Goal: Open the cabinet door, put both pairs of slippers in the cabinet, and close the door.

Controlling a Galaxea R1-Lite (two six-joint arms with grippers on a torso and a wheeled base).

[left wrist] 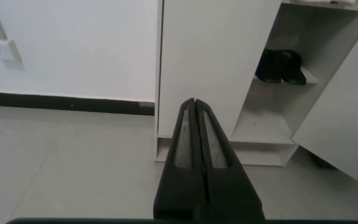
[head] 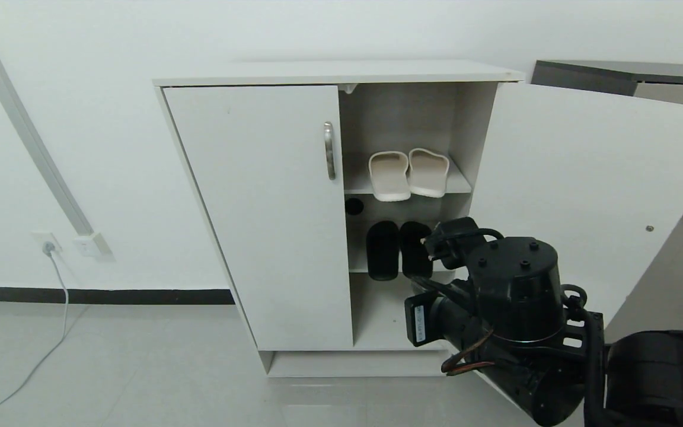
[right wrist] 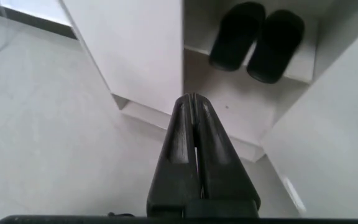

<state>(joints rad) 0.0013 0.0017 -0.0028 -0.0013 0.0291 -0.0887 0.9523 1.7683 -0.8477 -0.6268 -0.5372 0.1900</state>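
The white cabinet [head: 264, 213] stands with its left door closed and its right door [head: 578, 196] swung wide open. A white pair of slippers [head: 408, 173] lies on the upper shelf. A black pair [head: 398, 249] lies on the shelf below, also seen as black slippers [left wrist: 281, 65] and black slippers [right wrist: 257, 40] from the wrists. My right arm [head: 495, 296] is low in front of the open compartment. The right gripper [right wrist: 194, 98] is shut and holds nothing, aimed at the bottom shelf. My left gripper [left wrist: 194, 102] is shut and empty, low and facing the closed door.
A metal handle [head: 329, 151] runs along the closed door's edge. A wall socket with a cable [head: 48, 244] is at the left. A grey cabinet [head: 673, 83] stands behind the open door. Open floor [head: 110, 367] lies left of the cabinet.
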